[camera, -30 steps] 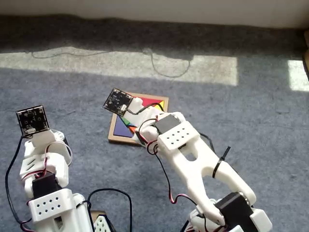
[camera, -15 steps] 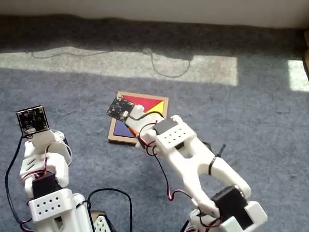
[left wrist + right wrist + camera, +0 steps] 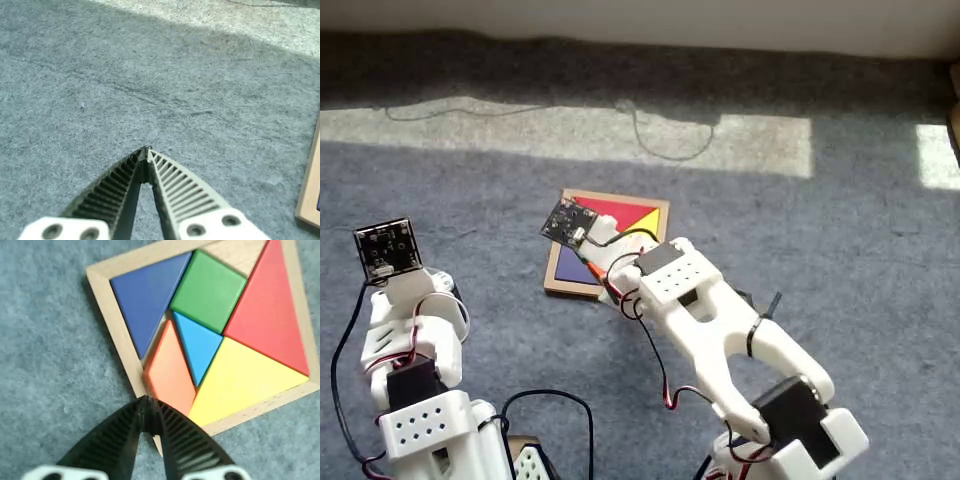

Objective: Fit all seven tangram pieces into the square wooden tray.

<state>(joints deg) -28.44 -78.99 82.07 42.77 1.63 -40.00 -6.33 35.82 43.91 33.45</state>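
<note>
Square wooden tray (image 3: 119, 322): flat on carpet (image 3: 45, 340), directly ahead of right gripper (image 3: 150, 416). Orange parallelogram (image 3: 167, 372): right at gripper tips, seems to ride tray rim. Thin, stiff, light, probably slick, so nudge edge rather than pinch. Right gripper pressed together, nothing between. Left gripper (image 3: 145, 152) likewise, tray well off to its side.

You had the square wooden tray (image 3: 118, 325) lying flat on the grey carpet (image 3: 820, 230), turned at an angle to you. Six coloured pieces sat inside it. The big red triangle (image 3: 267, 315) filled one side, and the yellow triangle (image 3: 240, 380) lay against it along the neighbouring rim. The dark blue triangle (image 3: 145, 295) ran along the opposite rim, with the green square (image 3: 207, 290) set between it and the red one. The small light blue triangle (image 3: 197, 342) pointed down from the green square. The orange parallelogram (image 3: 167, 372) lay between the blue pieces and the yellow one, and its outer corner reached onto the rim. A small triangle of bare wood (image 3: 237, 252) showed between green and red.
</note>
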